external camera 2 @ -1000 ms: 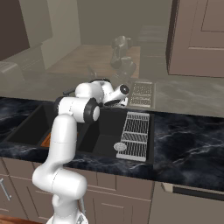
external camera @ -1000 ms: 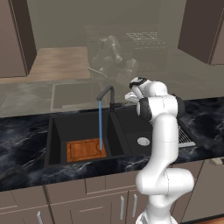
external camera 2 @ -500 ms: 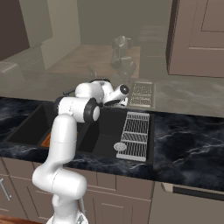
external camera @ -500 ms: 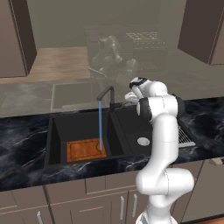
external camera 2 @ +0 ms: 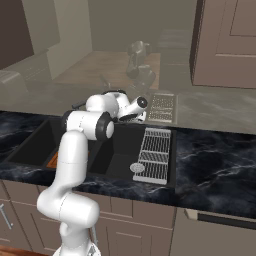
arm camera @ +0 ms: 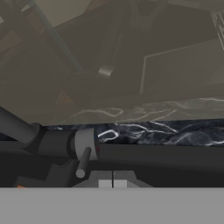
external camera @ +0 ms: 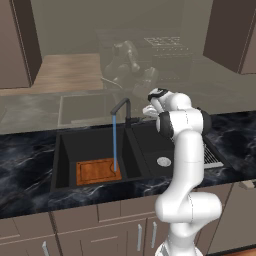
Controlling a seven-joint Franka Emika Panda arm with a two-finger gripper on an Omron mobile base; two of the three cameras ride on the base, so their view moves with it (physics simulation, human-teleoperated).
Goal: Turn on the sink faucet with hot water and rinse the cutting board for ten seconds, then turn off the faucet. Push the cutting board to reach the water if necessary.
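The black sink faucet point(external camera: 121, 107) stands behind the divider of the black sink point(external camera: 65, 150). A thin blue stream of water point(external camera: 114, 145) falls from its spout onto the right end of the orange-brown cutting board point(external camera: 98, 171), which lies flat in the large left basin. My gripper point(external camera: 146, 111) is just right of the faucet, level with its base. In the hand view the fingertips point(arm camera: 105, 183) are pressed together, holding nothing, with the faucet's grey handle lever point(arm camera: 82, 162) close to their left. A sliver of the board point(external camera 2: 52, 160) shows past my arm.
A silver wire rack point(external camera 2: 154, 153) lies over the right side of the shallow basin, next to the round drain point(external camera 2: 137, 167). Black marble counter point(external camera: 25, 155) surrounds the sink. A tall glossy wall runs behind the faucet, and wall cabinets point(external camera: 232, 30) hang above.
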